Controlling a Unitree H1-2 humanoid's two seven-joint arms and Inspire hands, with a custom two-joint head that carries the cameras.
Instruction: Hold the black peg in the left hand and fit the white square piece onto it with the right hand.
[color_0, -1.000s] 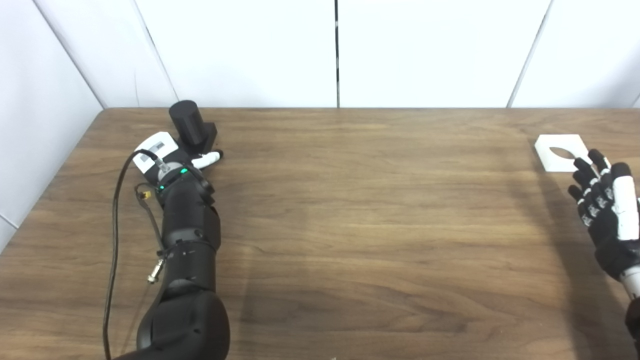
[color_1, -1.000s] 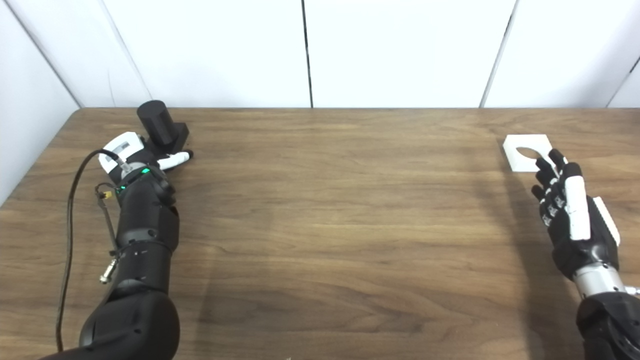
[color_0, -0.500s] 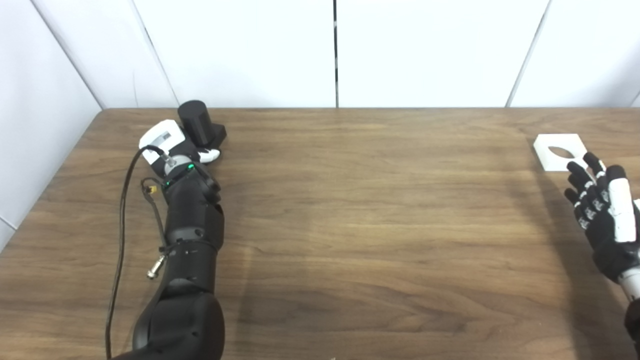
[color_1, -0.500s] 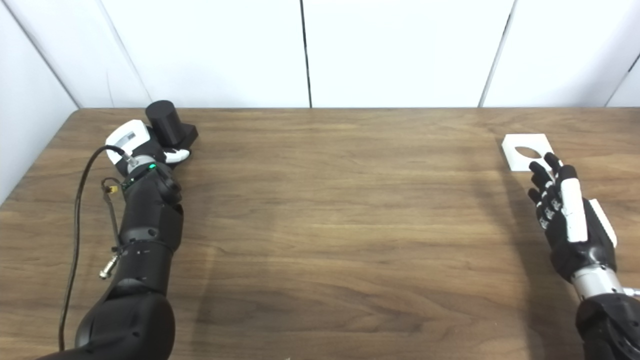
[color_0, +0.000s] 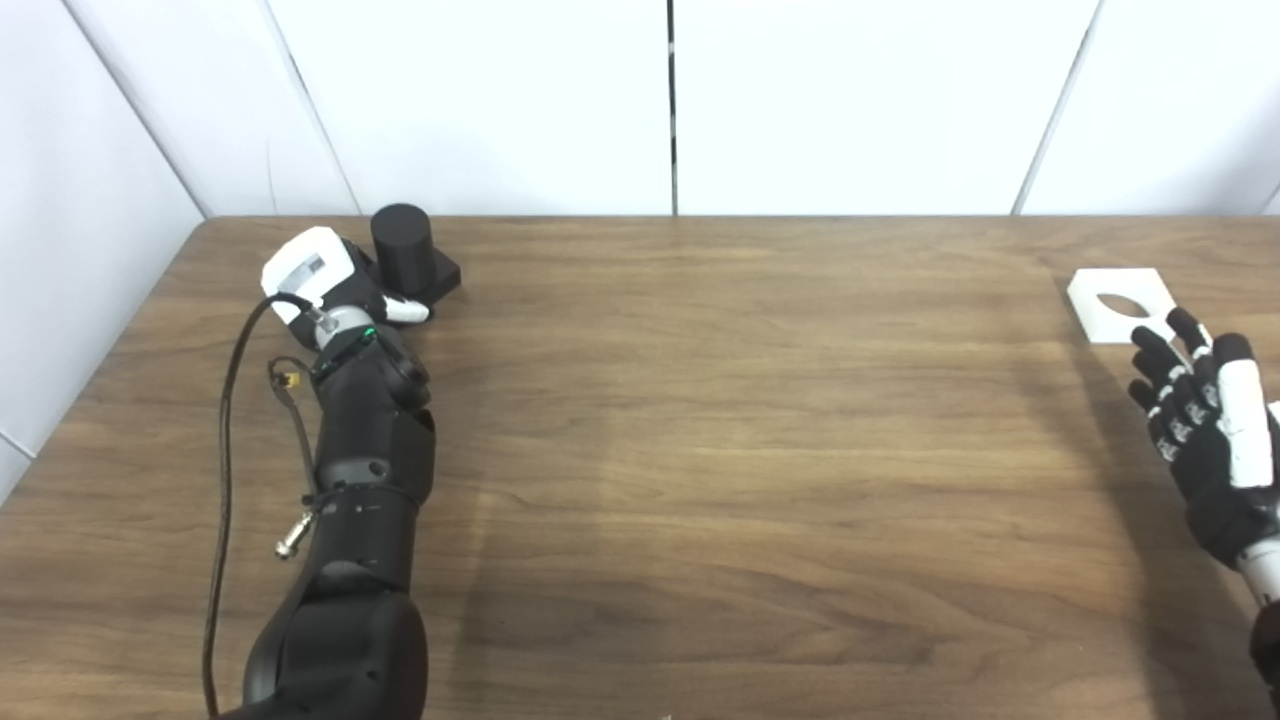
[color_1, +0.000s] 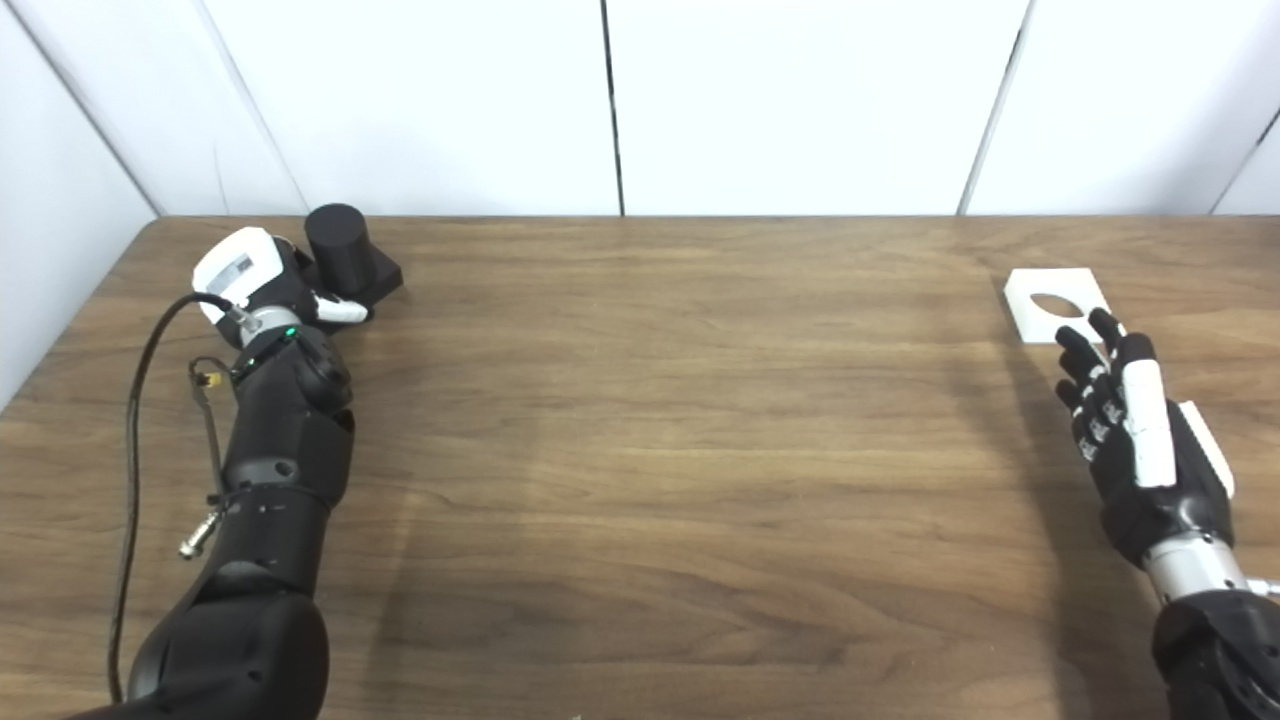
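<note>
From the left eye view, you are looking down on a wood-grain counter (color_0: 700, 450) boxed in by plain white wall panels (color_0: 480, 100) at the back and the left. The black peg (color_0: 403, 250) stands upright on its square black base near the far left corner, close to the back edge. Your left hand (color_0: 335, 290) is pressed against the near-left side of the peg, a white thumb lying along the base; whether its fingers are actually clamped on the peg cannot be told from here. A black cable (color_0: 235, 420) loops off the left arm toward the counter's left edge. The white square piece (color_0: 1120, 304) with its round hole lies flat far to the right.

From the right eye view, your right hand (color_1: 1130, 430) hovers with fingers (color_1: 1085, 350) released and spread, grasping nothing, their tips just at the near corner of the white square piece (color_1: 1055, 304). The peg (color_1: 340, 250) and the piece sit well apart, with the whole middle of the counter bare between them. The counter's back edge meets the wall directly behind both things.
</note>
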